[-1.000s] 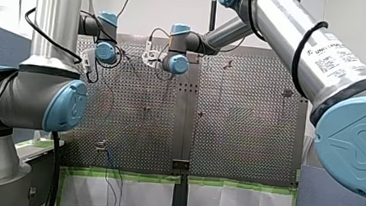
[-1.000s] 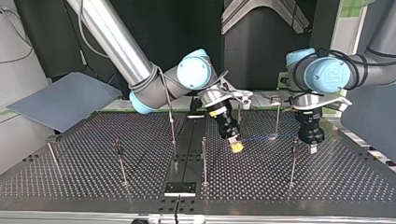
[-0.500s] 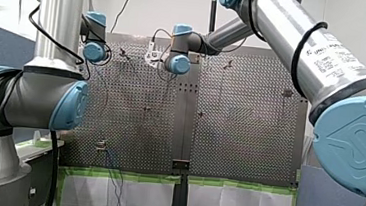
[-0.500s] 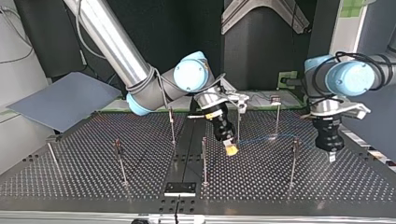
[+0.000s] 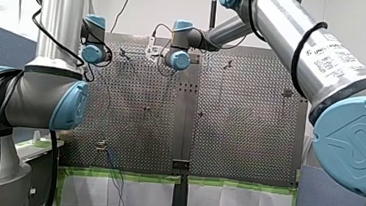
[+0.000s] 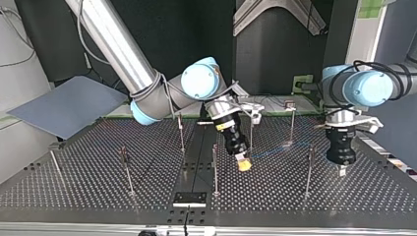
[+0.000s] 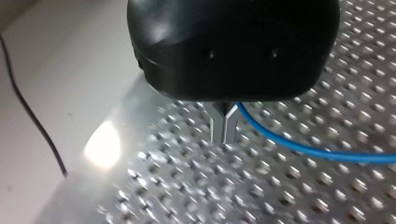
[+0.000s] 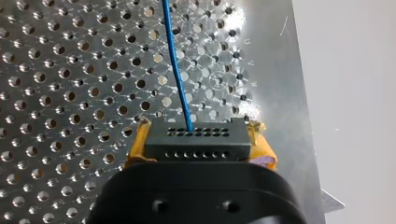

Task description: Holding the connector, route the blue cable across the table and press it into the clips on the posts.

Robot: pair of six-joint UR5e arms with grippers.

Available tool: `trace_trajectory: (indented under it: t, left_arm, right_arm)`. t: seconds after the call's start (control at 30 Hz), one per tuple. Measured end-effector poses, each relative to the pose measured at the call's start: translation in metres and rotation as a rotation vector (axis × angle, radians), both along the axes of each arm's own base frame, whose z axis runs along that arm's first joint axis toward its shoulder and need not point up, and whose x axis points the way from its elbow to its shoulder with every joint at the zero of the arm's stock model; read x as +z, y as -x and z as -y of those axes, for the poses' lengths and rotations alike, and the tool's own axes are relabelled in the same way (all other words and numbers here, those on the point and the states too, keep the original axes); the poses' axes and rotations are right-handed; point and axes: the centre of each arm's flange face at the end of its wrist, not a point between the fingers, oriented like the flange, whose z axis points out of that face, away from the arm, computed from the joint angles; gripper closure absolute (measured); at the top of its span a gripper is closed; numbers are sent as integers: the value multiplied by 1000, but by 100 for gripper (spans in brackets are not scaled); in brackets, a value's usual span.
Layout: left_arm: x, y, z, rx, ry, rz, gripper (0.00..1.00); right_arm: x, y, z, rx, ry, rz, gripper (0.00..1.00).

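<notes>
In the right wrist view my right gripper (image 8: 198,136) is shut on a black connector (image 8: 196,145), which sits between its yellow pads (image 8: 140,137). The blue cable (image 8: 175,60) leaves the connector and runs ahead over the perforated table. In the left wrist view the metal fingers of my left gripper (image 7: 224,137) are shut on the blue cable (image 7: 299,148), which trails off to one side. In the top view my right gripper (image 6: 244,164) hangs near the middle. My left gripper (image 6: 340,171) hangs at the right, just beyond a post (image 6: 309,169). The cable (image 6: 275,150) stretches between them.
Several thin posts stand on the perforated table (image 6: 88,187), among them a post (image 6: 215,167) beside my right gripper and others (image 6: 291,123), (image 6: 127,169), (image 6: 181,132). A grey board (image 6: 69,105) lies at the top view's left. A black wire (image 7: 28,112) lies off the table's edge.
In the top view my left gripper swung out to the right, away from the post, then came back a little and lower. My right gripper moved slightly left and down with the connector.
</notes>
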Motion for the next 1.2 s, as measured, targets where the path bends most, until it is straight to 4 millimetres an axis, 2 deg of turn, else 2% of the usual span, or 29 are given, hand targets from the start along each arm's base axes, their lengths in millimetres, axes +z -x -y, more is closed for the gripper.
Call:
trace_trajectory:
  t: [0.3,0.63,0.7,0.73,0.8,0.83,0.9,0.93,0.97,1.0,1.2]
  left_arm:
    - [-29,-9,-10,50,-16,-75,100]
    - [-32,-10,-14,56,-11,-84,100]
    - [-31,-9,-13,56,-12,-87,61]
    - [-30,-8,-12,56,-12,-89,61]
    - [-28,-4,-10,59,-11,-97,33]
    - [-27,-3,-9,62,-11,-100,33]
    - [-24,1,-7,72,-9,-108,18]
    - [-23,3,-7,77,-8,-112,18]
    - [-22,5,-6,83,-7,-116,4]
    - [-20,9,-5,91,-4,-121,0]
    - [-16,33,-1,135,12,-159,0]
  right_arm:
    - [0,4,6,-41,-7,5,100]
    - [0,5,6,-50,-8,4,100]
    - [0,4,5,-47,-6,3,100]
    - [0,4,5,-46,-6,3,100]
    - [0,3,4,-43,-5,2,100]
    - [0,3,3,-43,-5,2,100]
    - [0,2,3,-41,-5,2,100]
    - [0,2,2,-41,-6,2,100]
    - [0,2,2,-40,-6,2,100]
    - [-1,2,2,-40,-7,2,100]
    - [-1,2,1,-50,-10,4,100]
